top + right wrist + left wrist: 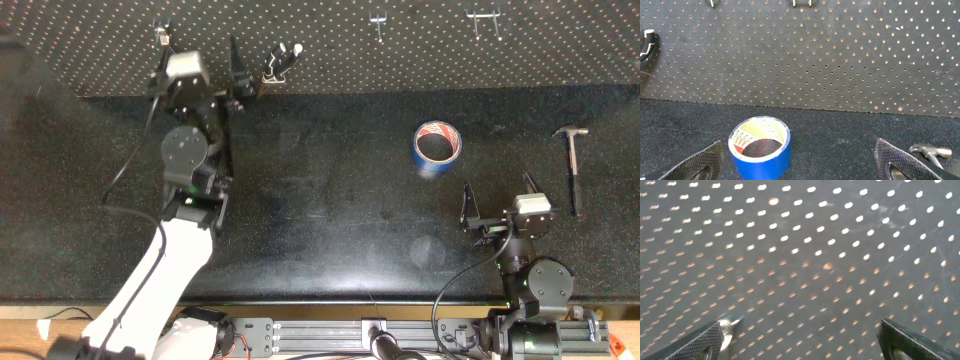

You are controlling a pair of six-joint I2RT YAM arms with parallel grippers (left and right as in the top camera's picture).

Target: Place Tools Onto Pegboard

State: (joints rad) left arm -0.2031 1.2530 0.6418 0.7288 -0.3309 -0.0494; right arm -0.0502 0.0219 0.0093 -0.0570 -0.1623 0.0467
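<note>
My left gripper (202,76) is up against the perforated pegboard (420,45) at the back left. In its wrist view the fingers (695,345) stand wide open with a shiny metal piece by the left finger, before the board (805,255). A black-and-white tool (283,62) rests at the board just right of that gripper, and it shows again (647,44) in the right wrist view. A blue tape roll (437,147) and a hammer (572,165) lie on the black mat. My right gripper (498,198) is held open well above the mat, facing the tape roll (760,147) and the hammer head (929,149).
Two bare metal hooks (378,22) (485,20) hang on the right part of the pegboard. A small metal hook (162,37) is left of the left gripper. The mat (330,220) between the arms is open.
</note>
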